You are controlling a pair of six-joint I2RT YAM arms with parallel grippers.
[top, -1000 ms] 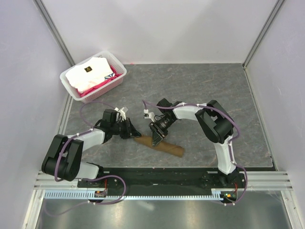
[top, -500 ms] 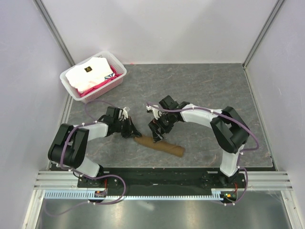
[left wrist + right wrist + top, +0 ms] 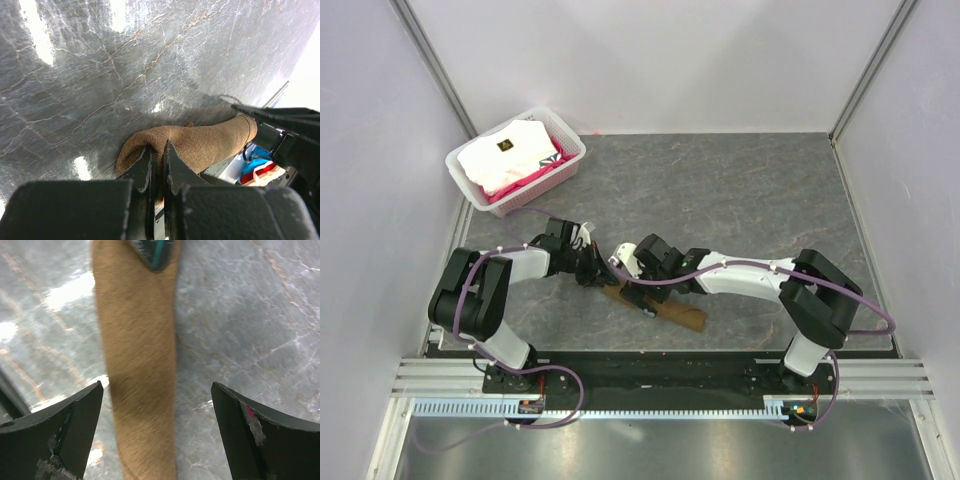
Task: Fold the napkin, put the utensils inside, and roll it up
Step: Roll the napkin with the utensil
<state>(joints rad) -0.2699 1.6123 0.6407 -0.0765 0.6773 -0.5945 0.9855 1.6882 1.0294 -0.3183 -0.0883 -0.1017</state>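
The napkin (image 3: 670,310) lies as a tight brown roll near the table's front edge, slanting down to the right. My left gripper (image 3: 592,274) is shut at the roll's left end, and its fingertips (image 3: 146,152) pinch the rounded cloth end (image 3: 200,142). My right gripper (image 3: 638,292) hangs low over the roll's left half with its jaws wide open. In the right wrist view the napkin (image 3: 137,365) runs between the two fingers (image 3: 80,412), nearer the left one and touching neither. The utensils are hidden.
A white basket (image 3: 570,150) holding white and pink folded cloths stands at the back left. The grey marble table (image 3: 740,190) is walled on three sides. The black base rail (image 3: 660,365) runs just in front of the roll.
My right arm has stretched low to the left and its jaws have gone from half open to wide open above the roll. My left gripper has closed fully at the roll's left end.
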